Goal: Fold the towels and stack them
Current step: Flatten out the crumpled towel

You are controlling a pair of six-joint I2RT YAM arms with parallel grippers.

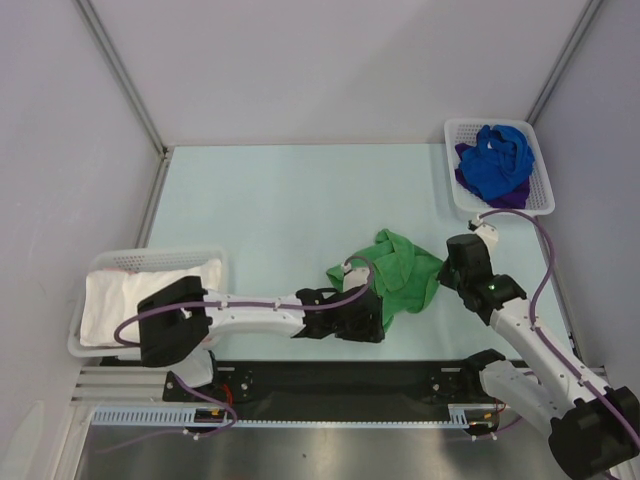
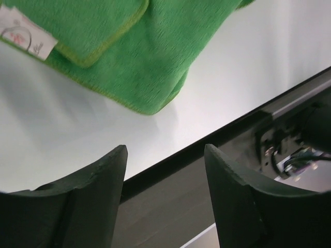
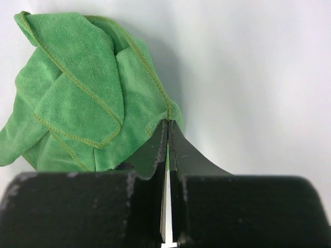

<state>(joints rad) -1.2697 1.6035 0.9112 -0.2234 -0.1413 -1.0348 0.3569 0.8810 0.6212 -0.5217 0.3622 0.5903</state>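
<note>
A crumpled green towel is seen just right of centre in the overhead view, lying bunched on the pale table. The right gripper is pressed together, and an edge of the green towel is pinched between its fingertips, as the right wrist view shows at the centre of the frame. The left gripper is spread, nothing being held between its jaws; in the left wrist view it is placed at the lower edge of the frame, apart from the green towel, which fills the upper left and bears a white label. In the overhead view the left gripper is found just beside the towel's lower left side. A royal blue towel is heaped over a purple towel in a white mesh basket at the upper right. A white towel is laid in a second basket at the lower left.
</note>
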